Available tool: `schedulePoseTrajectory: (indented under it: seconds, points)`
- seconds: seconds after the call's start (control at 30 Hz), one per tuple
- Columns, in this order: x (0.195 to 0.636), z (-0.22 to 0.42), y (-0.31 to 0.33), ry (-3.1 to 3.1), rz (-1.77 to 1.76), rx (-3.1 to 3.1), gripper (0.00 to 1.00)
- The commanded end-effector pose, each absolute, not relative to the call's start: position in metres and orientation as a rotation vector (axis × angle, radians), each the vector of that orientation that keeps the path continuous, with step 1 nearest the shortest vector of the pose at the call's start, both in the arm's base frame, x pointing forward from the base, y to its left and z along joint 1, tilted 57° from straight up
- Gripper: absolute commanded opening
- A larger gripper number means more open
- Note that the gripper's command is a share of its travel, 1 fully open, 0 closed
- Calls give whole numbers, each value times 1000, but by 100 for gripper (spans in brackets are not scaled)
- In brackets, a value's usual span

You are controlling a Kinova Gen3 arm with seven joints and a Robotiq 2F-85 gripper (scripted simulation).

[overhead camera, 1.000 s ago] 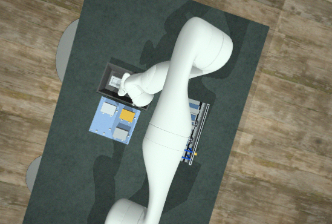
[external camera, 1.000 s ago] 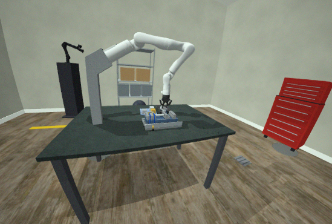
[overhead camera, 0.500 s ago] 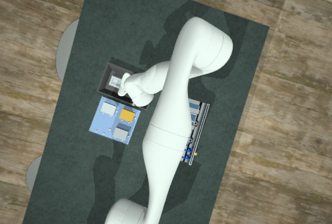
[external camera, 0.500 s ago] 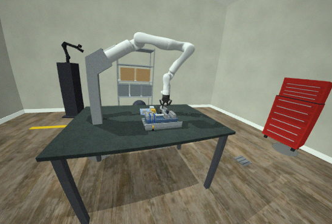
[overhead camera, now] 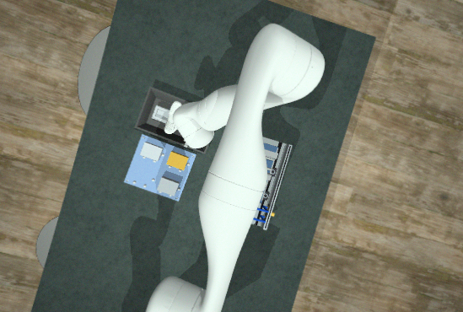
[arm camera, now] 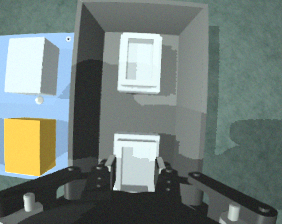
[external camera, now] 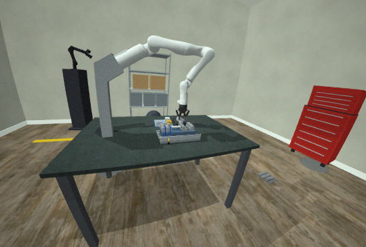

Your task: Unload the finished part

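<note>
My gripper point(arm camera: 135, 165) is shut on the finished part point(arm camera: 136, 160), a light grey block with a pocket on top, and holds it over the near half of the black outfeed tray. A second pocketed block point(arm camera: 140, 62) lies in the far half of the tray. From above, the wrist point(overhead camera: 180, 120) covers the held part and only the other block point(overhead camera: 161, 113) shows in the tray. I cannot tell whether the held part touches the tray floor. The vise point(overhead camera: 274, 181) lies at the right, partly hidden by the arm.
A light blue pallet point(overhead camera: 158, 167) beside the tray holds two grey blocks point(overhead camera: 151, 151) and a yellow block point(overhead camera: 177, 159). In the wrist view the pallet point(arm camera: 28, 106) lies left of the tray. A red tool cabinet point(external camera: 329, 125) stands off to the right of the table.
</note>
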State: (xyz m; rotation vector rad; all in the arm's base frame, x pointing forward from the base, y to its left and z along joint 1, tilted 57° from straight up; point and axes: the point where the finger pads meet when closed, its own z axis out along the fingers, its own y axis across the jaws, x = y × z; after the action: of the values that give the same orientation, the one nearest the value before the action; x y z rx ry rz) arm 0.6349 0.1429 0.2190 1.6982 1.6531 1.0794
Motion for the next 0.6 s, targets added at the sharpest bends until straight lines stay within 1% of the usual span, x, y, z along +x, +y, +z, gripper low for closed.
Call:
schedulePoseTrajectory:
  seconds: [0.0,0.57]
  points:
    - [637,220,143,1658,1078,1683,0]
    - [642,218,144,1657,1079,1682,0]
